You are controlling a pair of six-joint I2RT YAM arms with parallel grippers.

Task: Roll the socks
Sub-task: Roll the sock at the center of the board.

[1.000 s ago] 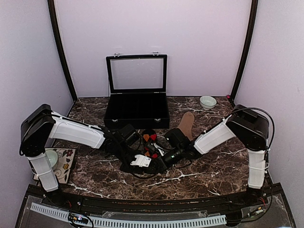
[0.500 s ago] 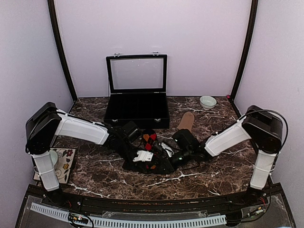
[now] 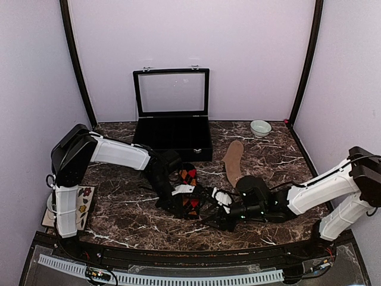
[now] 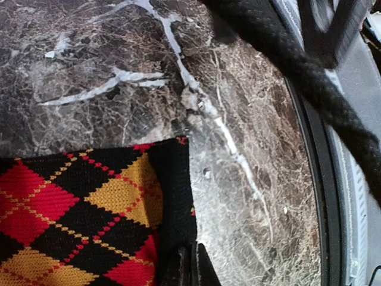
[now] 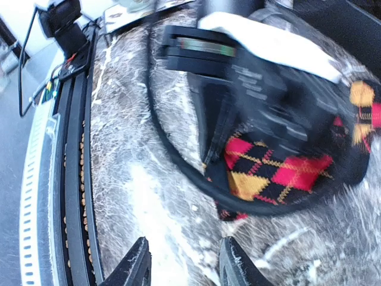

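Note:
The black argyle sock with red and yellow diamonds lies folded at the middle of the marble table, and shows too in the left wrist view and the right wrist view. My left gripper is shut, pinching that sock's black edge against the table. The plain tan sock lies flat farther back on the right, untouched. My right gripper stands open just near-right of the argyle sock, over bare marble, with nothing between its fingers.
An open black display case stands at the back centre. A small white bowl sits at the back right. A flowered mat lies by the left arm's base. My arm's black cable hangs in front of the right wrist camera.
My right gripper has opened and drawn back toward the near right, off the argyle sock. My left gripper has closed on the sock's edge and shifted right.

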